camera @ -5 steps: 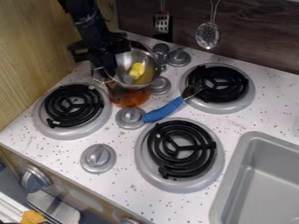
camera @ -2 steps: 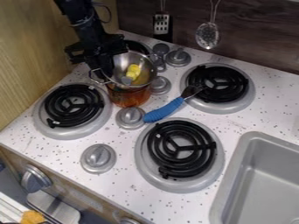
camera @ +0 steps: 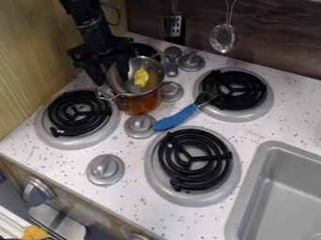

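Left: gripper (camera: 111,79) released, fingers parted at steel pot's (camera: 136,66) left rim. Steel pot, far left, sits atop amber pot (camera: 141,104); yellow piece (camera: 141,77) and grey piece (camera: 134,88) inside. Right of pots: blue-handled spatula (camera: 176,117), head on far-right burner (camera: 260,101). Near right: sink (camera: 282,197).

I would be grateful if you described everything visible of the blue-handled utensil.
The utensil has a thick, ridged blue handle and a short head, dark and probably metal. It lies at a slant, its handle's end right beside a grey knob and its head over the edge of the upper right burner. The head's exact shape is unclear.
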`<state>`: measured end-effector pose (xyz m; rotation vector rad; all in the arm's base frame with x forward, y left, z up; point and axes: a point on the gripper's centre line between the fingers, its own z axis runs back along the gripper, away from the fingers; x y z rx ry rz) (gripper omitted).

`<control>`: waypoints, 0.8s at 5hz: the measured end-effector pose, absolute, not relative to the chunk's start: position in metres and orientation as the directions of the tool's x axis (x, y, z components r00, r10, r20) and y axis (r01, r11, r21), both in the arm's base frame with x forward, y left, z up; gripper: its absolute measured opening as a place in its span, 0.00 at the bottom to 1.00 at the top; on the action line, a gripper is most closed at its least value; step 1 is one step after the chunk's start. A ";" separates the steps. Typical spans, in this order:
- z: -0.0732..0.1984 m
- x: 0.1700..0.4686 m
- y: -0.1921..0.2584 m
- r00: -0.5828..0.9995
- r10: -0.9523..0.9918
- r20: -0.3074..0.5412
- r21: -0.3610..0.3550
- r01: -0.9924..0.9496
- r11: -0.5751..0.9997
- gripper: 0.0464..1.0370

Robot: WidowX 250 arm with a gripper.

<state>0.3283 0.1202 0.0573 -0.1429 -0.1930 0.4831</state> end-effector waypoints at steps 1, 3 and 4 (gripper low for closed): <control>0.057 0.327 0.121 0.864 0.480 0.149 -0.170 -0.456 0.874 0.97; 0.074 0.324 0.115 0.886 0.420 0.194 -0.096 -0.409 0.907 0.96; 0.084 0.319 0.111 0.886 0.402 0.230 -0.040 -0.404 0.914 0.96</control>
